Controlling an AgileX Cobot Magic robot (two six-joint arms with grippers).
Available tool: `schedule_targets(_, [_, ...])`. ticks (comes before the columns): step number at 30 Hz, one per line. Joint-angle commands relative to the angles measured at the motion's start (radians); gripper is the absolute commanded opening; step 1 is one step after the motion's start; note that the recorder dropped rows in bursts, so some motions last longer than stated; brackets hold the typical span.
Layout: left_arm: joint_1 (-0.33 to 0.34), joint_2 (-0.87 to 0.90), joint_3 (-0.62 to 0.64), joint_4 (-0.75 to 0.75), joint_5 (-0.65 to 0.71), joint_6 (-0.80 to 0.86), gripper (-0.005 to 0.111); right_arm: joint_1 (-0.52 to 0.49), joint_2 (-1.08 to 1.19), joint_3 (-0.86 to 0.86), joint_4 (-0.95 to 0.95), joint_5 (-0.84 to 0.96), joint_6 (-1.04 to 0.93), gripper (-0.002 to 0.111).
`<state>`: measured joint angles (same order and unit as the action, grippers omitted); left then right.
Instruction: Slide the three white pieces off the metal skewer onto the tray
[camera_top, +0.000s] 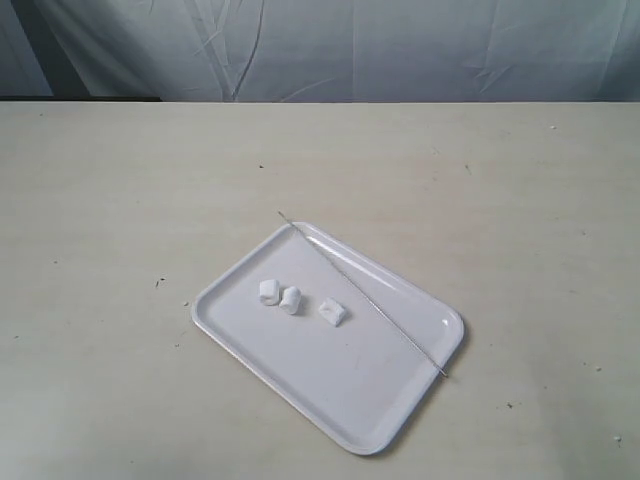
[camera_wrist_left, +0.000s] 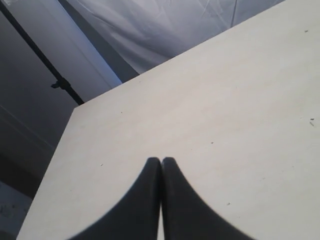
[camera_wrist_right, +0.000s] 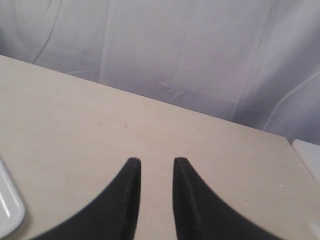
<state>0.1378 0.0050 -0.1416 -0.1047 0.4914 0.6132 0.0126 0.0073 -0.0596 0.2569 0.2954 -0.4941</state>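
Note:
In the exterior view the glossy white tray (camera_top: 300, 385) lies at an angle on the table. Three white pieces (camera_top: 291, 300) lie loose on it, two close together and one (camera_top: 332, 312) a little to their right. The thin metal skewer (camera_top: 362, 295) rests bare across the tray, both ends poking past it. Neither arm shows in the exterior view. My left gripper (camera_wrist_left: 161, 161) is shut with nothing in it, over bare table. My right gripper (camera_wrist_right: 156, 162) is open and empty, with a corner of the tray (camera_wrist_right: 7, 212) at the edge of its view.
The pale table (camera_top: 120, 200) spreads all round the tray. A grey cloth backdrop (camera_top: 350, 50) hangs behind its far edge. In the left wrist view the table's edge (camera_wrist_left: 55, 165) and a dark pole (camera_wrist_left: 45, 65) show beyond it.

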Motion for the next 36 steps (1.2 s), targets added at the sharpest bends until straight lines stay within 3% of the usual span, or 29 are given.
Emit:
schedule_targets(1, [0.001, -0.005, 0.069, 0.020, -0.063, -0.003, 0.000, -0.065, -0.007, 0.004, 0.007, -0.014, 0.000, 0.023])
schedule_targets(6, [0.001, -0.005, 0.130, 0.017, -0.089, -0.064, 0.000, -0.069, -0.007, 0.004, 0.007, -0.014, 0.000, 0.023])
schedule_targets(10, [0.001, -0.005, 0.142, 0.134, -0.122, -0.480, 0.000, -0.069, -0.007, 0.004, 0.007, -0.014, 0.000, 0.023])
schedule_targets(13, [-0.001, -0.005, 0.142, 0.185, -0.152, -0.599, 0.000, -0.069, -0.007, 0.004, 0.007, -0.014, 0.000, 0.023])
schedule_targets(17, [-0.010, -0.005, 0.142, 0.166, -0.152, -0.548, 0.000, -0.069, -0.007, 0.004, 0.022, 0.007, 0.003, 0.023])
schedule_targets(21, [-0.046, -0.005, 0.142, 0.166, -0.148, -0.496, 0.000, -0.069, -0.007, 0.004, -0.102, 0.132, 0.177, 0.023])
schedule_targets(24, [-0.076, -0.005, 0.142, 0.161, -0.144, -0.500, 0.000, -0.069, -0.007, 0.046, -0.240, 0.088, 0.290, 0.023])
schedule_targets(28, [-0.091, -0.005, 0.142, 0.165, -0.144, -0.558, 0.000, -0.069, -0.007, 0.060, -0.264, -0.009, 0.462, 0.023])
schedule_targets(36, [-0.091, -0.005, 0.142, 0.172, -0.162, -0.663, 0.000, -0.068, -0.007, 0.060, -0.223, -0.013, 0.512, 0.023])
